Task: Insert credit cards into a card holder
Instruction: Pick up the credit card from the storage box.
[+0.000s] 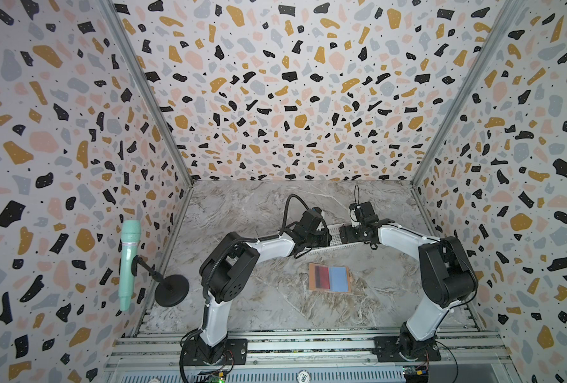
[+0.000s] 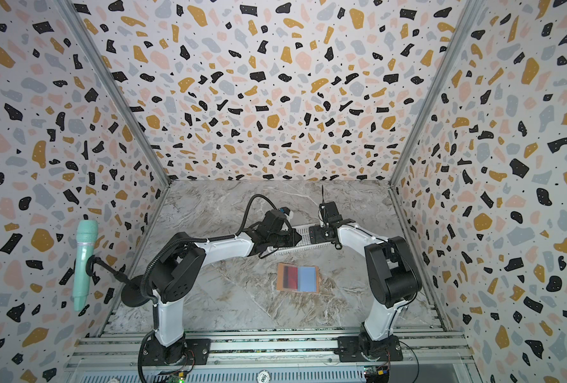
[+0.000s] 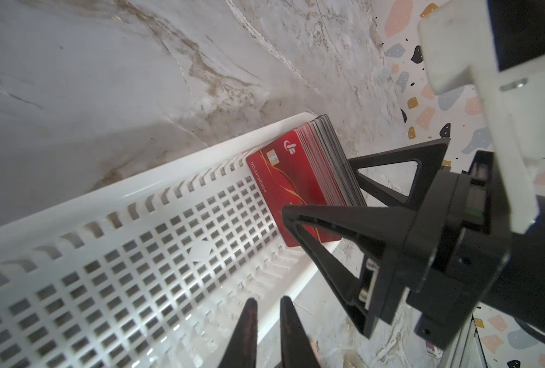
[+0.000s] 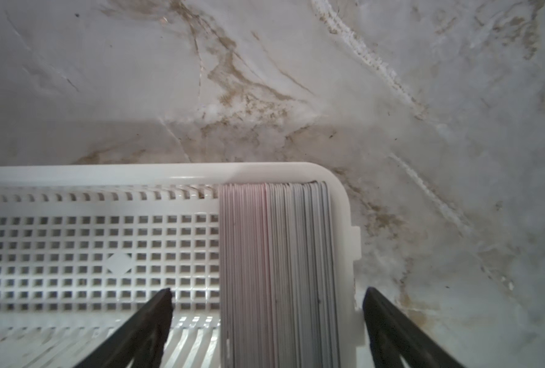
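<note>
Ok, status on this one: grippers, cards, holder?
Right gripper open, straddling card stack in basket. Left gripper nearly shut, empty. Holder open on table, one red card in. Nothing blocking.

You have the credit cards [image 3: 299, 191] standing on edge as one tight stack, packed against one short end wall of the white slotted basket [image 3: 111, 261], toward the far edge of the surface [image 1: 242, 212]. The front card is red, with a chip, a white logo and a printed number; seen edge-on in the right wrist view, the stack [image 4: 277, 270] runs from pinkish edges to grey ones. The card holder [image 1: 330, 278] lies open and flat near the middle of the surface, a short way from the basket. You see its tan border, a red card in one half and pale blue in its other half.
</note>
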Controlling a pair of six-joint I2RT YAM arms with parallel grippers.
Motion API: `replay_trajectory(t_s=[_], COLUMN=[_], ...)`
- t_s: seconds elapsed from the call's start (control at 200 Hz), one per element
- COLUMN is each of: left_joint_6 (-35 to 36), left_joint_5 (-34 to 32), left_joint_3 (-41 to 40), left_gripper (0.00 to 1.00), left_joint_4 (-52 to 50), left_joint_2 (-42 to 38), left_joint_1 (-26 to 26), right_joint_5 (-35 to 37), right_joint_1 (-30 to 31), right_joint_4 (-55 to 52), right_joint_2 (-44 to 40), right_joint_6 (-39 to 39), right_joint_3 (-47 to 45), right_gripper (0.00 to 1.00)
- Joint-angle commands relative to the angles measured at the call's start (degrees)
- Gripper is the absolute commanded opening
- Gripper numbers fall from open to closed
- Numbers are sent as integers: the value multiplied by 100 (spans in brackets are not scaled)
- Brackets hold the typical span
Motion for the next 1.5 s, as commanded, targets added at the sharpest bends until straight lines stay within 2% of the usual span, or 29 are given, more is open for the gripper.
replay_trajectory(t_s=[0.0,0.33,0.746,1.026,1.101,1.301,1.497], left_joint_6=[73,87,229,164,123,125,178], left_joint_5=[149,174,227,379,433,507,505], left_joint_3=[182,566,1570,1924,1957,1978,1967], left_gripper=[17,17,17,17,17,18,18], left_joint_4=[233,229,-118,-106,-46,-32,-55], left_joint_2=[163,653,1475,1796,1838,1844,1819], left_joint_1=[21,22,35,31,32,31,35], right_joint_5=[137,400,361,380,332,113,-45], right_joint_1=[-26,-139,-267,-270,-281,-276,-278], right_joint_4=[-50,47,-84,-141,-151,-155,-146], right_joint_2=[78,245,81,-21,-16,47,59], right_joint_6=[-147,-174,-240,-254,-252,-280,-290], right_joint_3=[232,253,392,428,435,438,434], right_gripper=[94,85,82,79,74,71,62])
